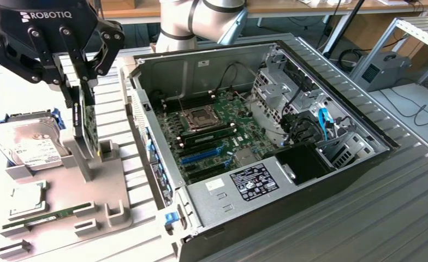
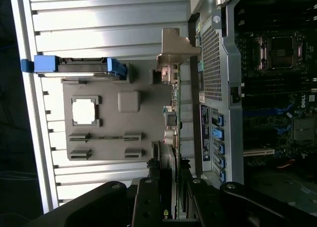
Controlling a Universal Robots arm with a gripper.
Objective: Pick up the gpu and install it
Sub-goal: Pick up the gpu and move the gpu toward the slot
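Gripper [image 1: 83,109] down over grey stand [image 1: 68,185] at exterior view's left, fingers [image 1: 74,106] pressed to both faces of gpu [image 1: 89,131], pinching it by the upper edge. Gpu upright on its long edge, lower edge down at stand's slot posts; unclear whether seated there or just clear of them. Seen edge-on from wrist view as a thin line running out from between the fingers to pale bracket [image 2: 174,51] at the far end. Hard drive [image 1: 24,144] leaning in stand just beside gpu, toward exterior view's left. Square chip [image 1: 26,199] flat and memory stick [image 1: 50,214] upright on its long edge on stand's near part. Open case [image 1: 360,158] lying on its side just beside stand, toward exterior view's right, motherboard [image 1: 221,128] facing up, blue slots [image 1: 199,155] near its stand-side edge. All on slatted metal table [image 1: 388,218].
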